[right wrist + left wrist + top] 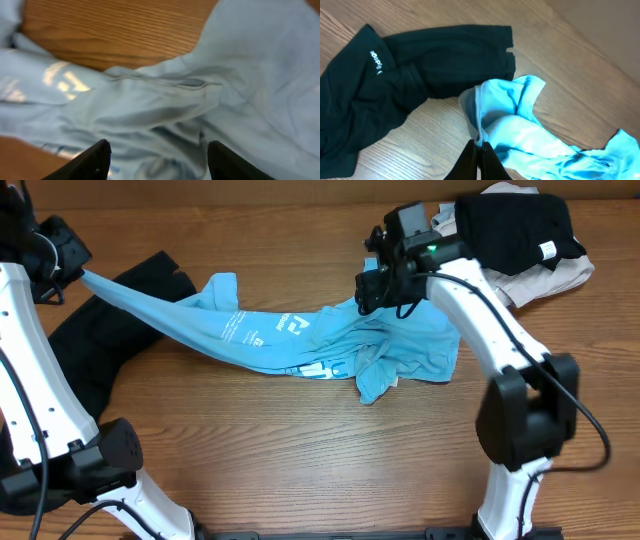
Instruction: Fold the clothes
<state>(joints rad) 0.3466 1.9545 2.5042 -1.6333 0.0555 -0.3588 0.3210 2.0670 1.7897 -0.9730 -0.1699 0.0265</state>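
Strung across the middle of the table [300,455]: a light-blue T-shirt [265,335], one end lifted toward the left edge, the bulk heaped right of centre. Pinched on that lifted end by the left gripper [480,147], jaws clenched tight over a fold of blue cloth. Hovering just over the heaped part, the right gripper [159,147], jaws spread wide, holding nothing. Under the raised end, by the left edge, a rumpled black garment [395,95]. In the far right corner, a folded black one [515,225] stacked on a beige one [560,280]. Probably light, limp and a little stretchy: likely to sag, drape and bunch, never to keep a shape. Best taken at a hem, shoulder seam or corner, a thin pinch only, the two holds well apart for pulling flat. White lettering [240,328] and a square logo [297,326] on the blue front, too small to read. White letters [375,61] on the rumpled black cloth, sideways, not surely legible. Small white label [547,250] on the folded black, unreadable.
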